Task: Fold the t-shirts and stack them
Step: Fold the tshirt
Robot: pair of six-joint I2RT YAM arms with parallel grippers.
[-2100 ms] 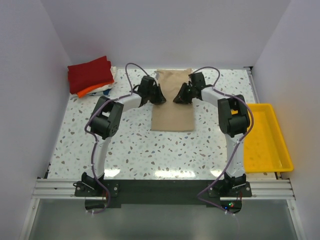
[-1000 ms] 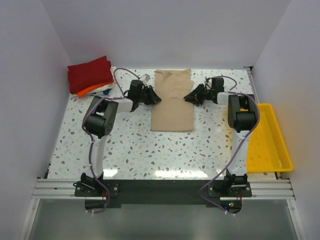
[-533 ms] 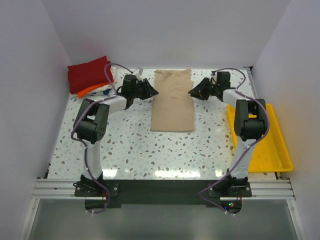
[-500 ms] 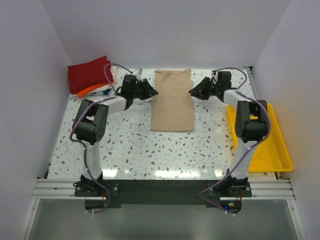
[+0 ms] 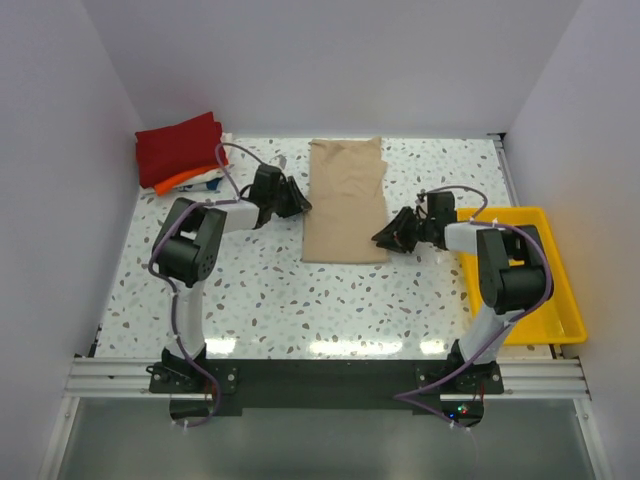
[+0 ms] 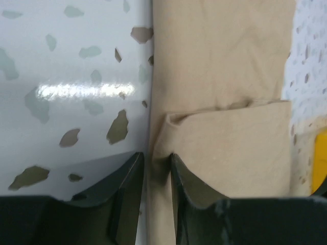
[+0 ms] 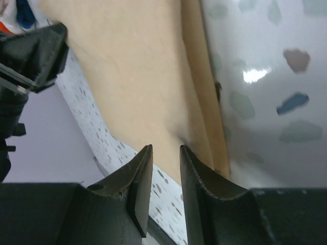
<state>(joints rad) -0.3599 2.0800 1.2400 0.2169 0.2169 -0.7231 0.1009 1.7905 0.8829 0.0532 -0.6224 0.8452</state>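
Top view, tan t-shirt point(image 5: 345, 200): lies flat mid-worktop point(image 5: 300, 290) as a long narrow strip, sides folded in, running from the far edge toward me.
Top view, left pincer point(image 5: 297, 203): low at the strip's left edge, about halfway along it.
Top view, right pincer point(image 5: 385, 238): low at the strip's near right corner; my right arm reaches in from beside the yellow tray point(image 5: 545, 320).
Top view, stack: dark red t-shirt point(image 5: 180, 145) on top, orange t-shirt point(image 5: 180, 180) under it, a bit of white t-shirt point(image 5: 208, 183) showing below, all in the far left corner, well apart from the tan one.
Left wrist view, left pincer point(image 6: 156, 155): my fingers stand a little apart, with a narrow gap; the tan t-shirt's point(image 6: 219, 76) left edge runs straight into that gap. No cloth is lifted.
Left wrist view, cloth: a folded-over layer crosses the strip just ahead of my fingers; speckled worktop point(image 6: 76, 61) lies to the left, a sliver of yellow tray point(image 6: 321, 158) at far right.
Right wrist view, right pincer point(image 7: 165, 149): fingers slightly spread, the gap sitting over the tan t-shirt point(image 7: 133, 76) just inside its layered edge; the cloth lies flat.
Right wrist view, surroundings: glossy worktop point(image 7: 265, 61) beside the edge.
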